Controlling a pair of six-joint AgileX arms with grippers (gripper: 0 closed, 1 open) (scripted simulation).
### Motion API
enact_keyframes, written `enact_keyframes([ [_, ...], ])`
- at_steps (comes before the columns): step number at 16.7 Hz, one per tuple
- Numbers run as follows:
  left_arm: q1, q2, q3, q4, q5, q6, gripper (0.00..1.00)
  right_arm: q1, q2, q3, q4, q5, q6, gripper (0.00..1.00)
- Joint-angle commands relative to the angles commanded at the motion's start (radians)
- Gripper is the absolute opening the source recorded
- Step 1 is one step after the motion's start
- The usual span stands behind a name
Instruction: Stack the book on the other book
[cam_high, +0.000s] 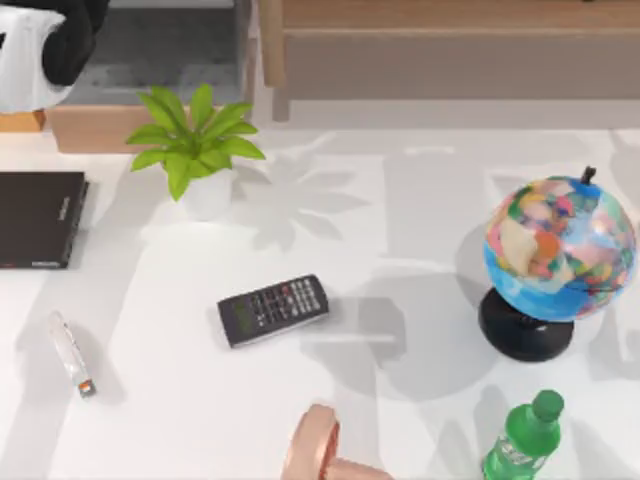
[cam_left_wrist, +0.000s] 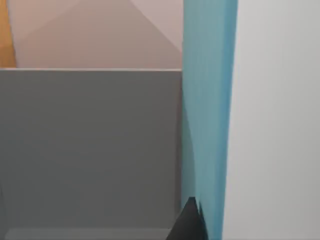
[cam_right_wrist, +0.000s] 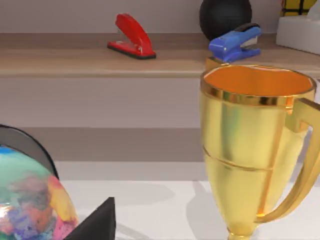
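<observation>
Bright, even light falls on the white table (cam_high: 400, 300). Soft grey shadows of the plant (cam_high: 195, 140) and globe (cam_high: 560, 248) spread across it. The gold trophy (cam_right_wrist: 255, 145) shows glossy reflections. The left wrist view is soft-edged and flatly lit.

The other book (cam_high: 40, 218) lies at the table's (cam_high: 400, 300) left edge; the plant (cam_high: 195, 140) stands behind the central calculator (cam_high: 273, 309); the globe (cam_high: 555, 255) stands right, the bottle (cam_high: 522, 440) before it.
</observation>
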Motion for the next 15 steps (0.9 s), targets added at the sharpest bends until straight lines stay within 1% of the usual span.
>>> enact_keyframes([
  [3, 0.011, -0.072, -0.057, 0.036, 0.057, 0.091, 0.0, 0.0, 0.0, 0.0, 0.0, 0.0, 0.0, 1.0],
  [6, 0.05, -0.193, -0.159, 0.086, 0.148, 0.265, 0.0, 0.0, 0.0, 0.0, 0.0, 0.0, 0.0, 1.0],
  [10, 0.149, -0.376, -0.355, 0.142, 0.289, 0.588, 0.0, 0.0, 0.0, 0.0, 0.0, 0.0, 0.0, 1.0],
  [15, 0.321, -0.537, -0.625, 0.155, 0.437, 1.056, 0.0, 0.0, 0.0, 0.0, 0.0, 0.0, 0.0, 1.0],
])
